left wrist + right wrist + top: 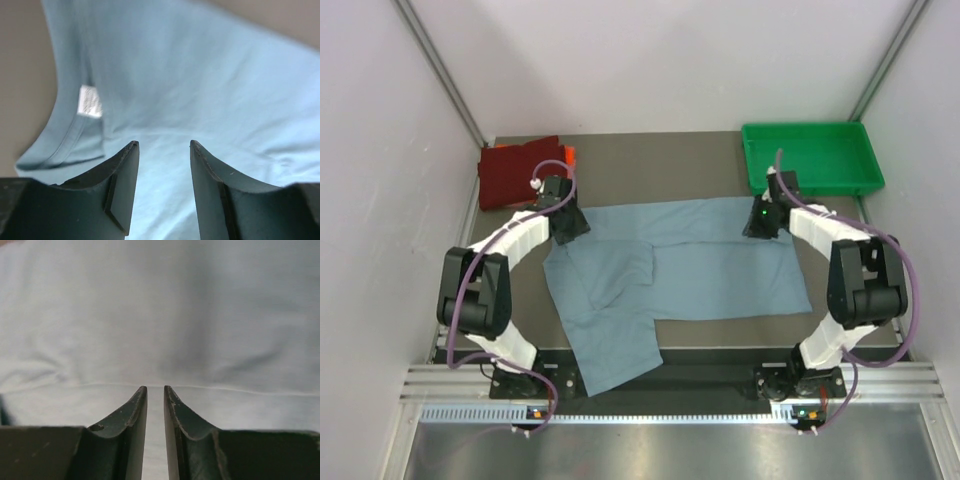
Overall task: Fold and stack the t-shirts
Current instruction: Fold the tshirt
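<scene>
Looking down from the top camera, I saw the dusty grey-blue t-shirt (690, 265) lying spread out and unfolded across the middle of the bench (660, 170). Its broad part ran from side to side between the two arms, and a narrower part reached down to the near edge, closer to the left arm's base. A small flap of cloth lay doubled over near its left middle.

The left end effector (568, 222) sat low over the shirt's far left corner. In the left wrist view its fingers (122, 185) stood spread, with nothing between them but bare cloth below. A white label (90, 101) and a stitched hem (65, 145) showed just beyond the left finger.

The right end effector (760, 222) sat at the shirt's far right edge. In the right wrist view its fingers (132, 415) were parted by only a narrow slit. I could see pale cloth with a soft crease across it through that slit, and no fabric was pinched there.

The dark red t-shirt (518, 172) lay folded in the far left corner. An edge of the orange t-shirt (570, 153) peeked out at its right side; I could not tell how the two were stacked. A green tray (830, 155) stood in the far right corner, just beyond the right arm.
</scene>
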`<state>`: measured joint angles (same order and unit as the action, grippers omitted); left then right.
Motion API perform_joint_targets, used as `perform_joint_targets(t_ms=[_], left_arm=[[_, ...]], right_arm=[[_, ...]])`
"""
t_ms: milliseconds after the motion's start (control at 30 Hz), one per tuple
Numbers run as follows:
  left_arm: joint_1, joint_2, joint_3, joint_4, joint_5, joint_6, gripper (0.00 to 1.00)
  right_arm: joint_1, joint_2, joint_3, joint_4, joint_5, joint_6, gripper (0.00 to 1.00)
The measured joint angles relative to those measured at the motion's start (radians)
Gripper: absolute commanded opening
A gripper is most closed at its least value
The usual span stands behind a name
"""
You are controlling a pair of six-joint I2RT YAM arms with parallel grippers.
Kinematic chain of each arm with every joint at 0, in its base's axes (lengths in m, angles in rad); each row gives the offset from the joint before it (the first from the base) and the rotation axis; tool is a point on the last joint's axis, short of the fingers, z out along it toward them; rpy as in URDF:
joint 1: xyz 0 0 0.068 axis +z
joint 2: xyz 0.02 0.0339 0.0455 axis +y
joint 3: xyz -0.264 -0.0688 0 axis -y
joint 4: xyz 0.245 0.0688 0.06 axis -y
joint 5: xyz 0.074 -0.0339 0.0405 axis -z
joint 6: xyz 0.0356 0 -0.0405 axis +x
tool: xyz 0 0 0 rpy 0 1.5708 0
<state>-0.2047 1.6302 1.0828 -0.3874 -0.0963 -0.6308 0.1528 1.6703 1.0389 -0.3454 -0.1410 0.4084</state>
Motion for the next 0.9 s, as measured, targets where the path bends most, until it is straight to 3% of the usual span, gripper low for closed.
perform_joint_targets(t_ms=[333, 533, 900], left_arm=[[0.019, 0.11, -0.031, -0.014, 0.006, -0.028, 0.51], [0.022, 0.117, -0.026, -0.009, -0.001, -0.038, 0.51], [0.023, 0.122, -0.022, -0.012, 0.001, -0.048, 0.53]], right_arm=[[-0.18, -0.023, 0.019, -0.032, 0.156, -0.047, 0.06], [-0.238, 0.066, 0.032, 0.044, 0.19, -0.113, 0.0], [-0.269, 0.124, 0.038, 0.103, 0.253, -0.174, 0.0]])
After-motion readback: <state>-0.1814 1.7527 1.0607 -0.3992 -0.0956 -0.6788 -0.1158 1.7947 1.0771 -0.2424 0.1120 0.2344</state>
